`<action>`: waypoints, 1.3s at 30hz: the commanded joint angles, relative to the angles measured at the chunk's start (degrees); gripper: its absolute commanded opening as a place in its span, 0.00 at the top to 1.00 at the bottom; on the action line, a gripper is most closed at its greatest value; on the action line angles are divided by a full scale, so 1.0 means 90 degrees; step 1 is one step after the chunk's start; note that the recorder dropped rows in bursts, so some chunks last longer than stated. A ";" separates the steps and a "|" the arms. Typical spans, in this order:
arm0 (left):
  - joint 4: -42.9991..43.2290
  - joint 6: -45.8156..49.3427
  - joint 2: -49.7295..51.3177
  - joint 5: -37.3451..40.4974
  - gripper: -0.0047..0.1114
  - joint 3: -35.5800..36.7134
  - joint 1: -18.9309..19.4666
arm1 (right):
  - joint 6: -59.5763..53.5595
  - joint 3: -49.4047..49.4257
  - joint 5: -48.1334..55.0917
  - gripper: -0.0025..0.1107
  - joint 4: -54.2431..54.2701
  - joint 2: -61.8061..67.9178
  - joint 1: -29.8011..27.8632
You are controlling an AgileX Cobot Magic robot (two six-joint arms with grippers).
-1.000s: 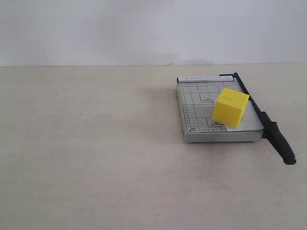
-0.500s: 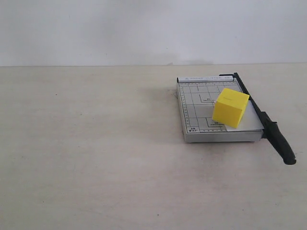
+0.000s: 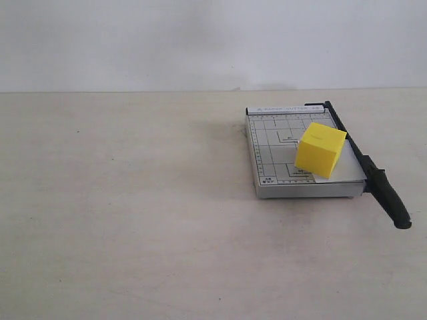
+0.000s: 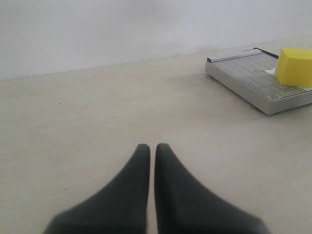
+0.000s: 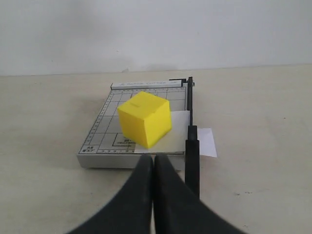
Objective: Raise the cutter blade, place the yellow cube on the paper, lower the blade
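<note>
On the right half of the surface (image 3: 133, 213): grey trimmer board (image 3: 270, 143), gridded, lying flat. Yellow cube (image 3: 320, 149) sits on the board, on the side nearest the blade, turned slightly off the grid lines. It rests on the paper (image 5: 179, 127). The white sheet runs out from under the cube, passes under the blade and pokes out past the board's edge onto the surface. Cutter blade (image 3: 373, 177) is down, flat along the board's right edge, with its thick black end sticking out beyond the near edge.

Left end effector (image 4: 152, 148): fingers pressed together, nothing between them, over bare surface, well apart from the trimmer. Right end effector (image 5: 154, 158): also closed, empty, some distance back from the board and the blade's thick end, not touching them. Neither arm shows in the exterior view.
</note>
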 commanded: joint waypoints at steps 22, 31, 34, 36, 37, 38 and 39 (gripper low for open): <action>0.0003 -0.0004 -0.0021 -0.0081 0.92 0.0021 -0.0059 | 0.0554 0.0839 -0.0984 0.98 -0.0838 -0.0806 0.0001; 0.0003 -0.0004 -0.0021 -0.0081 0.92 0.0021 -0.0059 | 0.0554 0.0839 -0.0972 0.98 -0.0838 -0.0806 0.0001; 0.0003 -0.0004 -0.0021 -0.0081 0.92 0.0021 -0.0059 | 0.0554 0.0839 -0.0972 0.98 -0.0838 -0.0806 0.0001; 0.0003 -0.0004 -0.0021 -0.0081 0.92 0.0021 -0.0059 | 0.0554 0.0839 -0.0972 0.98 -0.0838 -0.0806 0.0001; 0.0003 -0.0004 -0.0021 -0.0081 0.92 0.0021 -0.0059 | 0.0554 0.0839 -0.0972 0.98 -0.0838 -0.0806 0.0001; 0.0003 -0.0004 -0.0021 -0.0081 0.92 0.0021 -0.0059 | 0.0554 0.0839 -0.0972 0.98 -0.0838 -0.0806 0.0001; 0.0003 -0.0004 -0.0021 -0.0081 0.92 0.0021 -0.0059 | 0.0554 0.0839 -0.0972 0.98 -0.0838 -0.0806 0.0001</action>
